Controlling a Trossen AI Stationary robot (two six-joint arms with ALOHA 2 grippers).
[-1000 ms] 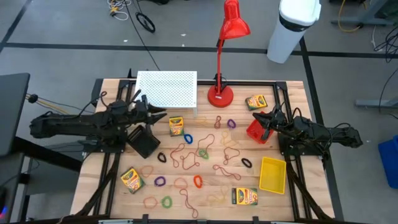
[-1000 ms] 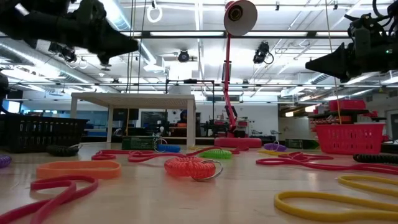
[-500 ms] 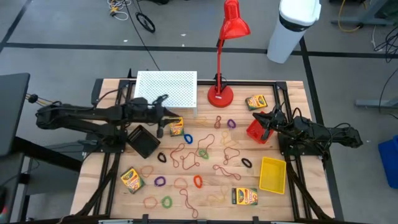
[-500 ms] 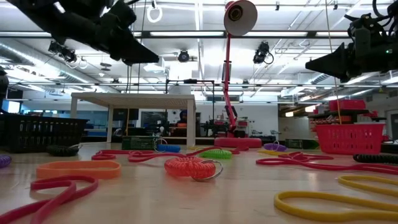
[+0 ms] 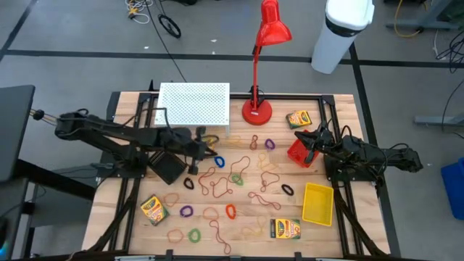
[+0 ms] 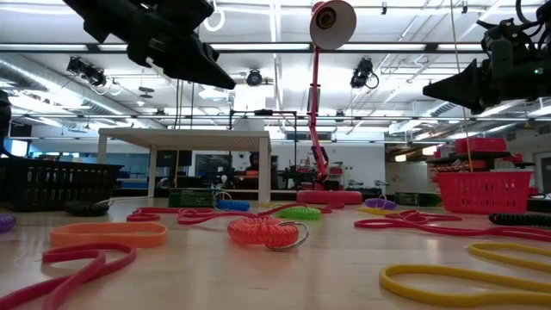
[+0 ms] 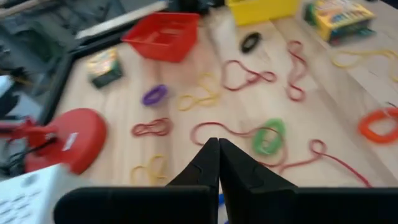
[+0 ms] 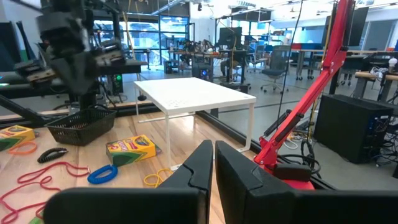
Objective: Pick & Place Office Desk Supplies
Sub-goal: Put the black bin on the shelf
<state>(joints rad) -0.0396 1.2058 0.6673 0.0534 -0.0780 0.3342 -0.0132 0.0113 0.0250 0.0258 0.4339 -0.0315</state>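
Hovering left of frame centre, my left gripper is closed, apparently empty, above a crayon box.

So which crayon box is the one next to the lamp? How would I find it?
Find the tall red desk lamp at the table's back edge. Just to the right of its round base lies a green-and-yellow crayon box, with the red basket a little nearer the front. It is the only crayon box in that back right corner; the other boxes lie elsewhere on the table.

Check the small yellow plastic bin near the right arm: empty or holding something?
Empty. The high view looks straight into the yellow plastic bin and shows only bare yellow floor; no crayon box or band lies in it.
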